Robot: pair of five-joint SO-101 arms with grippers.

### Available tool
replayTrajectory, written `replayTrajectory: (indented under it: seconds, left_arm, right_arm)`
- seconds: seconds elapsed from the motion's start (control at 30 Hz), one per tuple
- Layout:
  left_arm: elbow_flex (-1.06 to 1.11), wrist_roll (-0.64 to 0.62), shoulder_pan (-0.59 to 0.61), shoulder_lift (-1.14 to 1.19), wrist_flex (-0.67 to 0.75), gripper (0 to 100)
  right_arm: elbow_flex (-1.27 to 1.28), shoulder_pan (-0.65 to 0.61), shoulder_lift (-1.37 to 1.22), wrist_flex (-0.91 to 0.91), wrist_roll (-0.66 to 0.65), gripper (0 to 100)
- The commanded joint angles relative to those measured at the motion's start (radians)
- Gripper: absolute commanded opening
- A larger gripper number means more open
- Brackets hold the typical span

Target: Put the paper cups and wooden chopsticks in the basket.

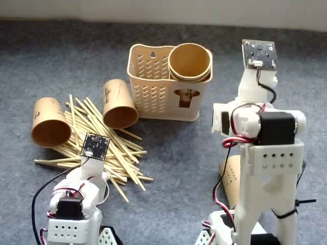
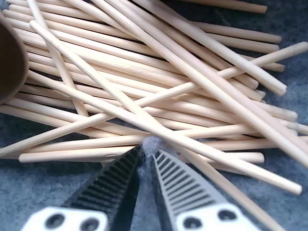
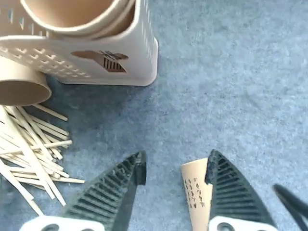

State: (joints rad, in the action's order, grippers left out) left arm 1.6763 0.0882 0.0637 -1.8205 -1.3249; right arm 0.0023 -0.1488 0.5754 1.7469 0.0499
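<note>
1. Left claw (image 2: 147,150): jaws together but for a slit, nothing between them, tips low over the chopsticks (image 2: 159,96). These lie in a loose crossed heap out from the basket on the left arm's side. Right claw (image 3: 174,168): jaws wide apart and empty, above the grey carpet (image 3: 231,86) on the arms' side of the basket.
2. Basket (image 1: 153,89): upright, with a stack of paper cups (image 1: 190,62) filling one end. Risk: it looks light, so a load bumped against the rim could slide or tip it. Only the narrower free end is left.
3. Fallen cup (image 3: 196,192): on its side, well apart from the basket, near the right arm's base, well below the right claw. Risk: it sits outside the gap. Closing on it off-centre would likely nudge it into a roll or dent its thin wall.
4. Near cup (image 1: 120,104), just beside the basket, and far cup (image 1: 50,122), beyond the heap: both on their sides. Risk: either rolls if the sticks are dragged.
5. Chopsticks: risk that a nearly shut claw pushes rather than pinches. One lifted stick may lever its neighbours and scatter them, and a stick carried crosswise could catch the basket rim.
</note>
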Motion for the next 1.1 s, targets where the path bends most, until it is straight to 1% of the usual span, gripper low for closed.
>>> replayTrajectory:
  seconds: [0.0,0.2,0.43,0.63,0.8,1.07]
  left_arm:
    - [0.019,0.008,-0.016,-0.015,-0.003,2]
    - [0.019,0.009,-0.018,-0.015,-0.003,2]
    - [0.019,0.008,-0.016,-0.015,-0.003,2]
    - [0.019,0.008,-0.016,-0.015,-0.003,2]
    - [0.019,0.008,-0.016,-0.015,-0.003,2]
    - [0.019,0.008,-0.016,-0.015,-0.003,2]
  right_arm:
    - [0.114,0.048,0.134,0.013,-0.008,20.6]
    - [0.277,0.094,0.298,0.015,-0.008,20.6]
    - [0.506,0.177,0.503,0.013,-0.006,20.6]
    - [0.621,0.282,0.641,0.013,0.117,20.6]
    - [0.670,0.358,0.700,0.013,0.124,20.6]
    - [0.707,0.598,0.736,0.012,0.120,20.5]
